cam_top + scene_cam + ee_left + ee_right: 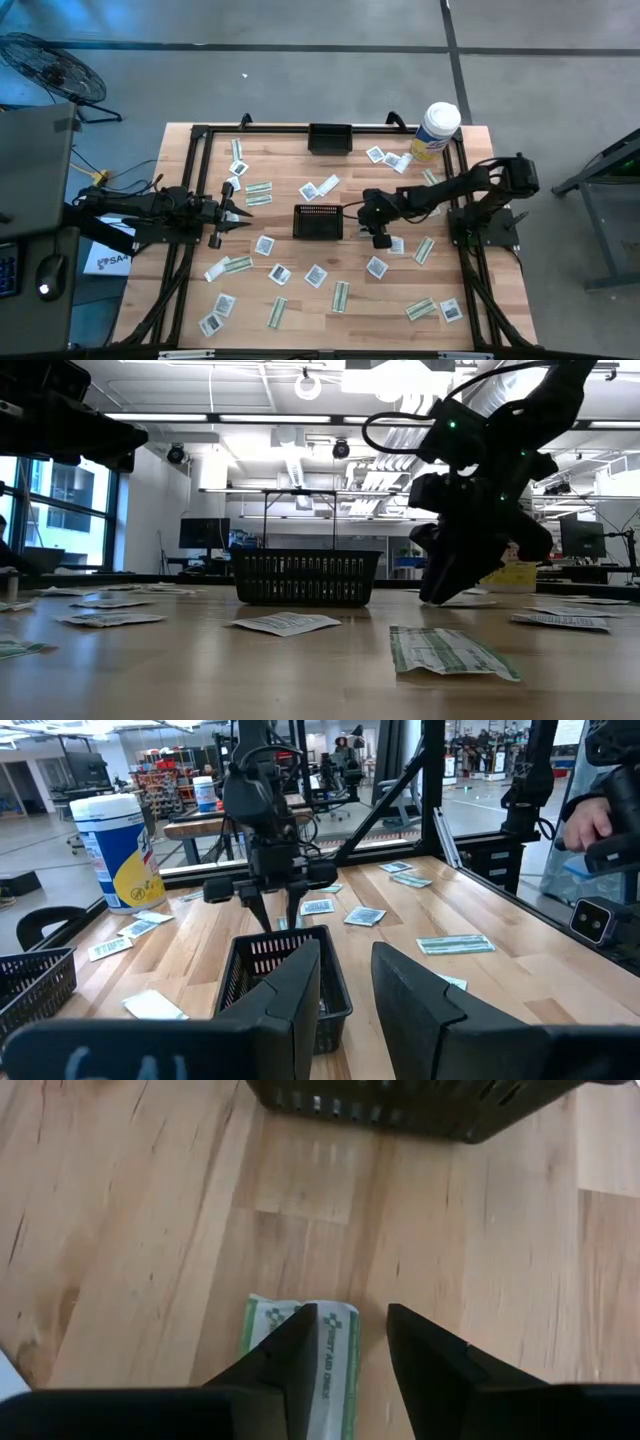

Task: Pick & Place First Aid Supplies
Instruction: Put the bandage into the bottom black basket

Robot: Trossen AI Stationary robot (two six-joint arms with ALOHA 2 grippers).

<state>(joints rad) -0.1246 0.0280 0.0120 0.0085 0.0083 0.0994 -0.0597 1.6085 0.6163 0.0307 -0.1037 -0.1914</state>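
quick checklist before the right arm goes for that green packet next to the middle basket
1. Right gripper above the target: ok, the green-and-white packet lies on the table just beneath its jaws.
2. Jaws open: ok, a gap shows between them in the right wrist view.
3. Packet already gripped: not ok, it lies flat on the wood.
4. Centre basket close by for the drop: ok, it stands just beside the right gripper.
5. Left gripper out of the way: ok, it waits open on the far side of the basket.
6. Single packet under the jaws: cannot tell, the gripper hides part of it.
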